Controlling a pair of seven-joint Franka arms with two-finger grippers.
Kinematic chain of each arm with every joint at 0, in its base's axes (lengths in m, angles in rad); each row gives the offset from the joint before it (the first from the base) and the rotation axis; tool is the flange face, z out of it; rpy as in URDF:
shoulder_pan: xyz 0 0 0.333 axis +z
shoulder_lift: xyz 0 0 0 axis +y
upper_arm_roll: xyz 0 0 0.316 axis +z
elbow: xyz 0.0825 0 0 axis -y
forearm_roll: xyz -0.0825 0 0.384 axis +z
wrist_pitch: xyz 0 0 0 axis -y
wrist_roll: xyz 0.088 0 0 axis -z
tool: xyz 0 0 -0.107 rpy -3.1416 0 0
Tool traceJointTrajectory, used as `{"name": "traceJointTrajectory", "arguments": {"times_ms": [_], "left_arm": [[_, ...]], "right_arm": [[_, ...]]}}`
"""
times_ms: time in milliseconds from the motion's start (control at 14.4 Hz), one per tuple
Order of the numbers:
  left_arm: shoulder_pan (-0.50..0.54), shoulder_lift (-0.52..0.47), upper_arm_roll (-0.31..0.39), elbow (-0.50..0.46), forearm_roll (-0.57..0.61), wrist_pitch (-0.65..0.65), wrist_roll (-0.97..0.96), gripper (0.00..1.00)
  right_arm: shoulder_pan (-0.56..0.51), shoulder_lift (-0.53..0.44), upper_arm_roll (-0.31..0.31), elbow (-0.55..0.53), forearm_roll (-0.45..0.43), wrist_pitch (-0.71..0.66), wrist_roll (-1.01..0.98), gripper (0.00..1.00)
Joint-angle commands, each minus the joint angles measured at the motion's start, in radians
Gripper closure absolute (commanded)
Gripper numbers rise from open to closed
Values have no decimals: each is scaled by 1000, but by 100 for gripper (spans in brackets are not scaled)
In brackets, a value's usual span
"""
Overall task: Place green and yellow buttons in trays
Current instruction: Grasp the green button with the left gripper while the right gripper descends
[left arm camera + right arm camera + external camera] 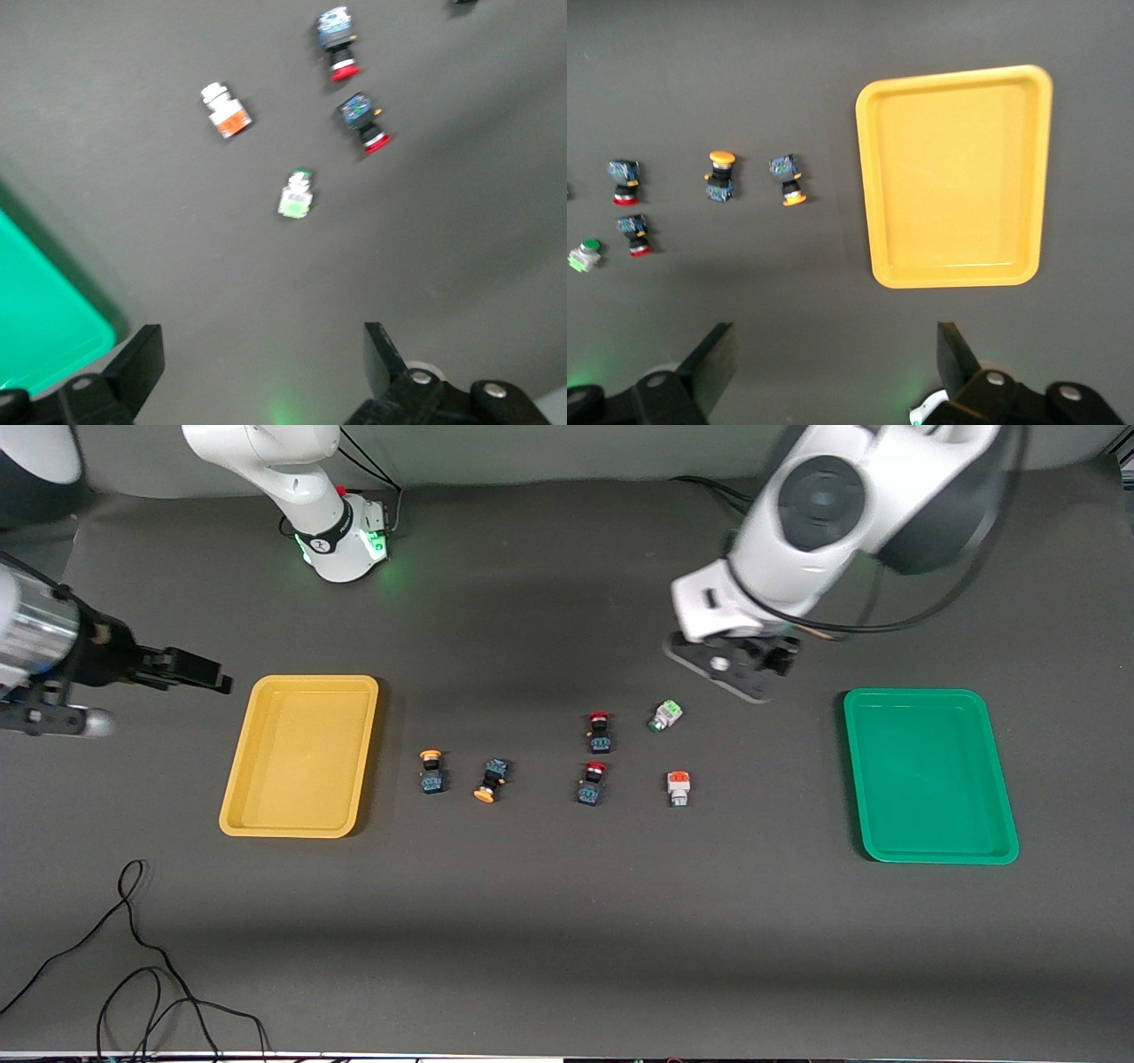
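front view: both arms up, six buttons in the middle

front view shows the yellow tray (299, 755) toward the right arm's end of the worktop (549, 921) and the green tray (928, 775) toward the left arm's end, neither holding anything. between them lie two yellow-capped buttons (431, 771) (491, 779) near the yellow tray, two red-capped buttons (599, 732) (592, 783) in the middle, then the green-topped button (664, 716) with the orange-topped button (679, 788) at its 6 o'clock, nearer the front camera. the left gripper (744, 662) hangs over bare worktop at about 1 o'clock from the green-topped button, fingers (142, 363) spread, holding nothing. the right gripper (199, 671) hangs at 10 o'clock off the yellow tray's corner, fingers (713, 359) spread and empty as well. a black cable (133, 957) loops at the worktop's near corner.
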Motion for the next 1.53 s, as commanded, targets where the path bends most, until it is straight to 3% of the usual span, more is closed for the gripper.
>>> {"name": "traceJointTrajectory", "arguments": {"times_ms": [0,209,348,627,1045,1463], "left_arm": [[-54,6,17,-117,-4,137,-43,0],[-94,26,19,-304,51,381,-79,0],[-106,91,19,-381,73,545,-99,0],[-122,263,19,-404,191,749,-266,0],[-122,319,25,-412,209,791,-277,0],[-131,286,22,-508,211,834,-261,0]], "right_arm": [[57,-25,-4,-154,-23,146,23,0],[94,-25,-4,-307,-26,332,32,0],[112,-12,-4,-389,-25,442,43,0],[205,93,-4,-458,-22,649,150,0],[247,271,-3,-469,-15,849,120,0],[290,420,-3,-503,-15,1101,104,0]]}}
